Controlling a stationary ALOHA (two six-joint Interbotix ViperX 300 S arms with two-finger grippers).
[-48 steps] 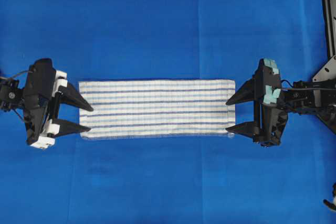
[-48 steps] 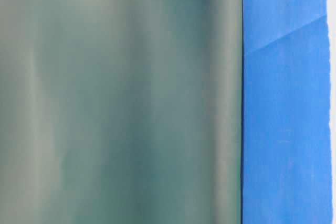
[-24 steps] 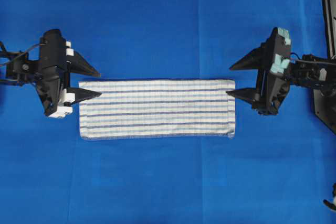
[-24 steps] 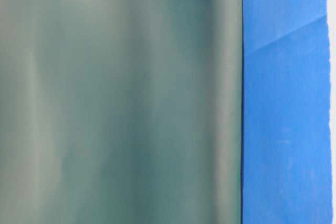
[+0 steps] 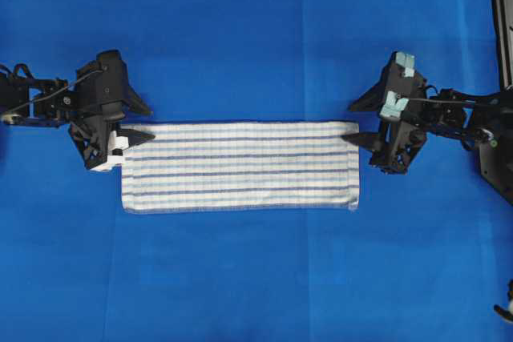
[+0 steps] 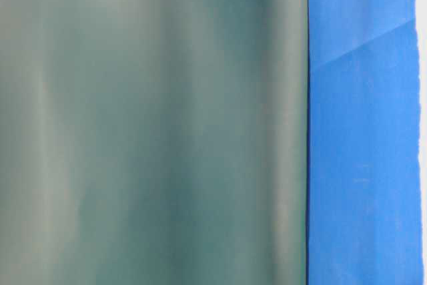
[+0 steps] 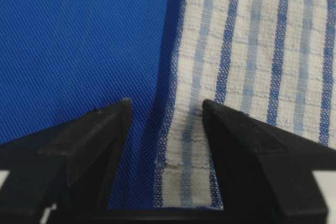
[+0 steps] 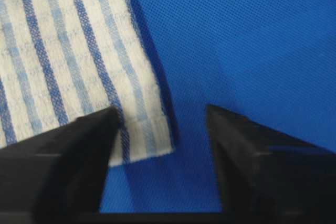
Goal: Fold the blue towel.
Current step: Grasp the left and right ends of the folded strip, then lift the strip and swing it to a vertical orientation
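Observation:
The blue towel (image 5: 240, 166), white with dark and pale blue stripes, lies flat as a long strip on the blue table cover (image 5: 240, 38). My left gripper (image 5: 151, 124) is open at the towel's far left corner. In the left wrist view the corner strip of the towel (image 7: 252, 51) lies between the fingers of the left gripper (image 7: 166, 106), with a gap only on the left side. My right gripper (image 5: 347, 123) is open at the far right corner. In the right wrist view one finger of the right gripper (image 8: 160, 109) is over the towel (image 8: 68, 61) and the other over bare cover.
A dark metal frame (image 5: 501, 22) runs along the right edge of the overhead view. In the table-level view a blurred grey-green surface (image 6: 147, 125) fills most of the picture, and only a strip of blue cover (image 6: 360, 131) shows beside it.
Both grippers have moved from the towel's short ends to its far corners and tipped downward. The right jaws have narrowed; the towel has not moved.

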